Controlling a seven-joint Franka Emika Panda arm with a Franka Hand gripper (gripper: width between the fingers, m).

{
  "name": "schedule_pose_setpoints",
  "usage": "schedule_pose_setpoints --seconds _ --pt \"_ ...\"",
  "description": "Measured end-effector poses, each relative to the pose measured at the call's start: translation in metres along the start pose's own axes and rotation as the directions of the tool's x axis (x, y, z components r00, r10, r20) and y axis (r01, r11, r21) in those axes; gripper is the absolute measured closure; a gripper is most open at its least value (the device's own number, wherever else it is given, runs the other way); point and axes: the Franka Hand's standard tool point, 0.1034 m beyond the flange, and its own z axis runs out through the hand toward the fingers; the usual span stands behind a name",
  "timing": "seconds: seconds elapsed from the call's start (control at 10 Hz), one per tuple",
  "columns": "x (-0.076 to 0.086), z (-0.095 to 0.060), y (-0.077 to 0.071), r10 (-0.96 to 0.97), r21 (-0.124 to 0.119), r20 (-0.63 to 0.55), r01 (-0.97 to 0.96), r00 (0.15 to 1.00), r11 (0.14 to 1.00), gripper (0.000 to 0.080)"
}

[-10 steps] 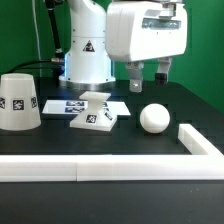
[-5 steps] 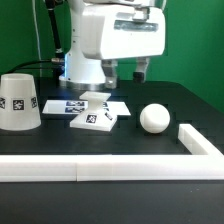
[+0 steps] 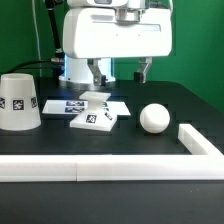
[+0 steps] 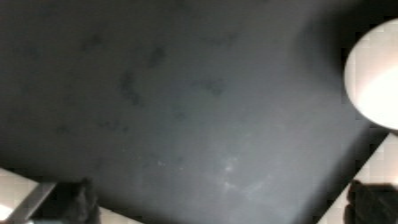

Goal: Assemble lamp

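Observation:
The flat square base (image 3: 97, 118) lies on the black table in the middle of the exterior view. The ball-headed bulb (image 3: 154, 118) rests to its right, apart from it. The cone shade (image 3: 18, 101) stands at the exterior view's left. My gripper (image 3: 121, 72) hangs above the table between the base and the bulb. It is open wide and empty, touching nothing. In the wrist view the bulb (image 4: 374, 80) shows at one edge. The gripper (image 4: 219, 205) has its two dark fingertips (image 4: 63, 200) far apart over bare table.
The marker board (image 3: 62, 103) lies flat under and behind the base. A long white border rail (image 3: 100, 168) runs along the front and turns back at the exterior view's right (image 3: 200, 140). The robot's base (image 3: 85, 50) stands behind.
My gripper has moved toward the exterior view's left and a little down, from above the bulb to above the gap between base and bulb. The parts have not moved.

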Motion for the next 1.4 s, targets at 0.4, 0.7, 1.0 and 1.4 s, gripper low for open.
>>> schedule_pose_setpoints --seconds 0.4,0.7,1.0,1.4 --pt "-0.053 0.002 -0.008 0.436 0.007 0.034 -0.437 0.899 0.9 0.01" --pt "-0.09 0.006 -0.001 0.446 0.001 0.03 -0.446 0.894 0.895 0.01" --pt "-0.09 0.007 -0.002 0.444 0.002 0.033 -0.444 0.895 0.896 0.01" --pt "-0.098 0.012 -0.009 0.642 -0.003 0.104 -0.646 0.759 0.764 0.01"
